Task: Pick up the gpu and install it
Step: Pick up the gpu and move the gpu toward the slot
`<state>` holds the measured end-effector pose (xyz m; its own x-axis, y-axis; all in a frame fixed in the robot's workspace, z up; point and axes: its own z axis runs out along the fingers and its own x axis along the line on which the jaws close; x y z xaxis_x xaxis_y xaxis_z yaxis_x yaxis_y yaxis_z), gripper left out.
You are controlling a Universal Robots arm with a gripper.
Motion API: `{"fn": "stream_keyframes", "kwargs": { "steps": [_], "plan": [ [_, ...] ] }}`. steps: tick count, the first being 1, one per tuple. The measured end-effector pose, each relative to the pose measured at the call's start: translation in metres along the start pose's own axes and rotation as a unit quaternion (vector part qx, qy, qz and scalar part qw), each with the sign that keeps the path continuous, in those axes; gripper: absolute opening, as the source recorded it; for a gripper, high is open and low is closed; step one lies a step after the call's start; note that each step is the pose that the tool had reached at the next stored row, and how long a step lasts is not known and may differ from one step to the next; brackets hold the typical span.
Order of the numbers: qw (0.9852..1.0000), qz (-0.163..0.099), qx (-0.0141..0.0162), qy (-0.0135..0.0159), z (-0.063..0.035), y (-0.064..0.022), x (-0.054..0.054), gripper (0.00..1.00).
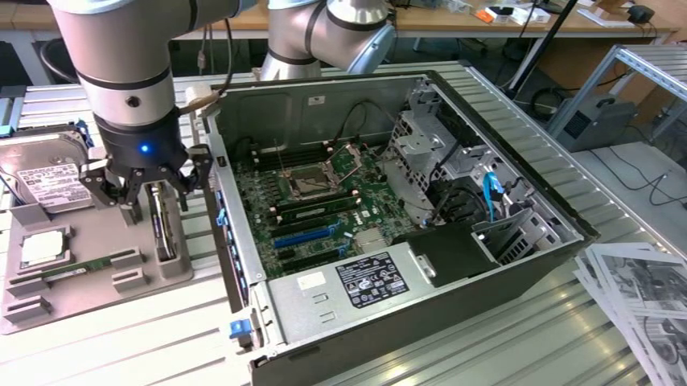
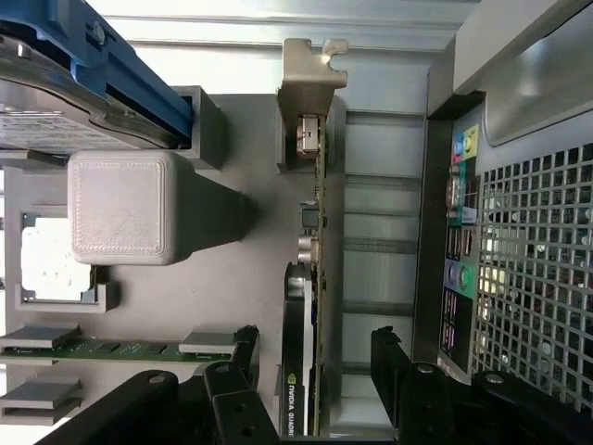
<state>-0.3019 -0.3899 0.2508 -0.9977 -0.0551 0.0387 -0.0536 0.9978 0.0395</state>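
Slatted metal tabletop [image 1: 161, 346], gray tray [image 1: 96, 299] beside the open PC case [image 1: 429, 330]. The gpu [image 1: 161, 229] stands on edge in the tray, jaws wide right above it. Pickup stage, I'd say; the squeeze needs to land square.

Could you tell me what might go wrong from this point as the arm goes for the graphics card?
1. The open gripper sits over the gpu, which stands on edge in the tray; an off-centre close could tip it or press its components.
2. One finger hangs close to the computer case and might strike it.
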Motion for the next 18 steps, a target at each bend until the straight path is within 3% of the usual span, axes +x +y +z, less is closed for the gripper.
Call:
{"fn": "stream_keyframes", "kwargs": {
  "steps": [7,18],
  "plan": [
    [1.0000,0.000,-0.0012,0.0000,0.0063,-0.0003,-0.0002,0.60],
    [1.0000,0.000,-0.0017,0.0000,0.0068,-0.0003,-0.0003,0.60]
  ]
}}
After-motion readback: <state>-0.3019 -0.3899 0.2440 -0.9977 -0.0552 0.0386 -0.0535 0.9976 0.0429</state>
